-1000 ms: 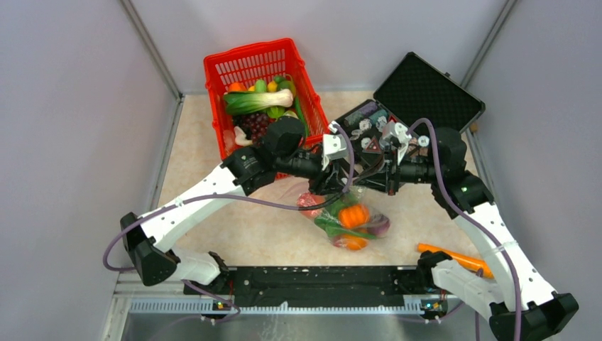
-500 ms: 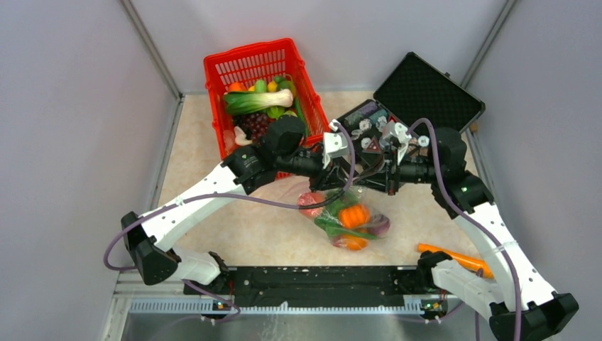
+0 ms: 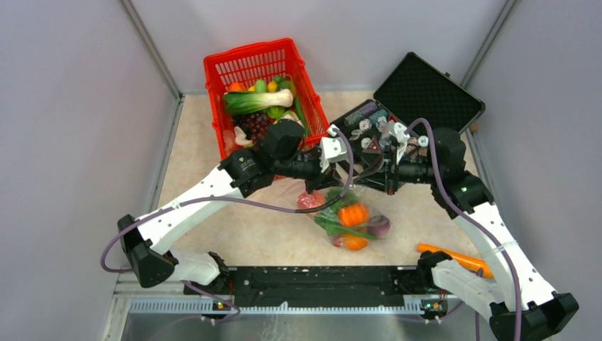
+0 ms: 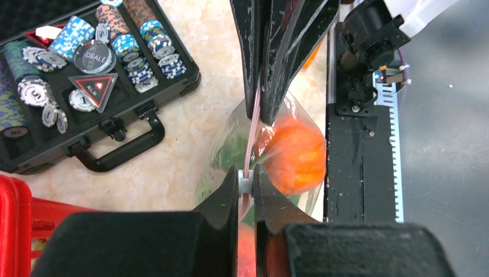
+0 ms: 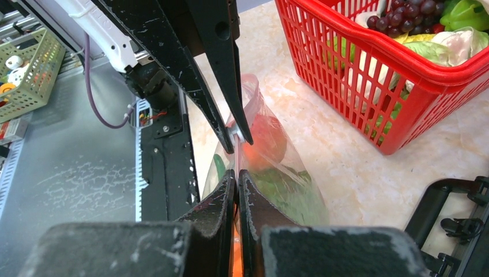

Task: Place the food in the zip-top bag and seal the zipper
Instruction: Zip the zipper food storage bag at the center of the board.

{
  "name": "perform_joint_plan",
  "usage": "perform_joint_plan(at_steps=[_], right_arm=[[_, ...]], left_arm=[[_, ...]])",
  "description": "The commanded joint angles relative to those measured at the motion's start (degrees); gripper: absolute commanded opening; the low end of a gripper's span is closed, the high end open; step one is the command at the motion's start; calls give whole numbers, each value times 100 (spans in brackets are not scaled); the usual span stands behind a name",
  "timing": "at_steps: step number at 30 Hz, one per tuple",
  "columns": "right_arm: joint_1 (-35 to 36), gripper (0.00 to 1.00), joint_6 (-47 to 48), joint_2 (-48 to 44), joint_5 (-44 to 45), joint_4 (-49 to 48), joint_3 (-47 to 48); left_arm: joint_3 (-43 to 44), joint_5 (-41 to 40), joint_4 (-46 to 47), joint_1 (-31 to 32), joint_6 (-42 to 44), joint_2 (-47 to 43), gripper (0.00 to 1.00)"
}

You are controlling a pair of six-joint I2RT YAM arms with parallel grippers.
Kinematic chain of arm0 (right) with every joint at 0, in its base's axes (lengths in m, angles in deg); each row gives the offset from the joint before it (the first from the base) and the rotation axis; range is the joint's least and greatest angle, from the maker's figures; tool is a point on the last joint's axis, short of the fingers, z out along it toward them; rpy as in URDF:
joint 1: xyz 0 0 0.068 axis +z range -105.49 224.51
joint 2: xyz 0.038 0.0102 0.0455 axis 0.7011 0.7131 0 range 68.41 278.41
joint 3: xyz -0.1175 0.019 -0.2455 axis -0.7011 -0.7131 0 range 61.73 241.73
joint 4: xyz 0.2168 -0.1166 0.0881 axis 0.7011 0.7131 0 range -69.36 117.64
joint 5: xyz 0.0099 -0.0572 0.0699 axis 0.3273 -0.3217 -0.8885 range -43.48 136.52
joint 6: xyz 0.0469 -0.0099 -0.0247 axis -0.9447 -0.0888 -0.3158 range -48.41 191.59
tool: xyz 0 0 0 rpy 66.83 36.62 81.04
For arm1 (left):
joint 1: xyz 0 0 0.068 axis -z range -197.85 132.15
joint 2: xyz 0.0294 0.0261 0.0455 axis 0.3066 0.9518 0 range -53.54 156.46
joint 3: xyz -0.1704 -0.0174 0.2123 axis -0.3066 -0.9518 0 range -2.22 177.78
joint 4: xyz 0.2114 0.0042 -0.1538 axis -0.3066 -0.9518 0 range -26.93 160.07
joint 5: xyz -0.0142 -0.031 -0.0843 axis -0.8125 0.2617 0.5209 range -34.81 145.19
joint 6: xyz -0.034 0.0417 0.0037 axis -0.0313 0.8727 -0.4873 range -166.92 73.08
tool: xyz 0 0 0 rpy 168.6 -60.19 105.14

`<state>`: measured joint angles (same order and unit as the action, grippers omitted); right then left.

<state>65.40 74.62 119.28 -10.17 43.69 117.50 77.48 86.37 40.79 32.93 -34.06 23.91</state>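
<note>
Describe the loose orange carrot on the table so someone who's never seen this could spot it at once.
Look at the beige table, near its front right corner. A long, thin orange carrot lies flat there. Every other fruit or vegetable sits inside the red basket or the clear bag; this one lies loose on the tabletop.

My bench (image 3: 234, 234) is cream with faint marbled veining. At eleven o'clock the red plastic lattice basket (image 3: 241, 60) carries green, white, yellow and dark purple toy produce (image 3: 259, 101). At one o'clock the black hard case (image 3: 426, 89) shows blue-and-white striped round chips (image 4: 72, 34). The clear soft plastic bag (image 4: 228, 144) shows orange, green and red toy food (image 4: 297, 156); its thin zipper strip (image 4: 252, 127) is pink. My left tool (image 4: 247, 176) and right tool (image 5: 236, 173) are black, scuffed pale.
</note>
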Motion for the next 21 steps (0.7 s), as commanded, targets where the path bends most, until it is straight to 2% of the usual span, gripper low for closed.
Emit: perform_joint_plan(at_steps=[1,12,21], right_arm=[[30,0,127,-135,51,-18,187],[29,0,128,-211,124,13,161],[29,0,71,-281,253,-40,171]], left_arm=[[-159,-389,-448,-29,237,-326,3],[-576,-605,-561,-231,278,-719,3],[-569,-527,-589,-323,248,-843,3]])
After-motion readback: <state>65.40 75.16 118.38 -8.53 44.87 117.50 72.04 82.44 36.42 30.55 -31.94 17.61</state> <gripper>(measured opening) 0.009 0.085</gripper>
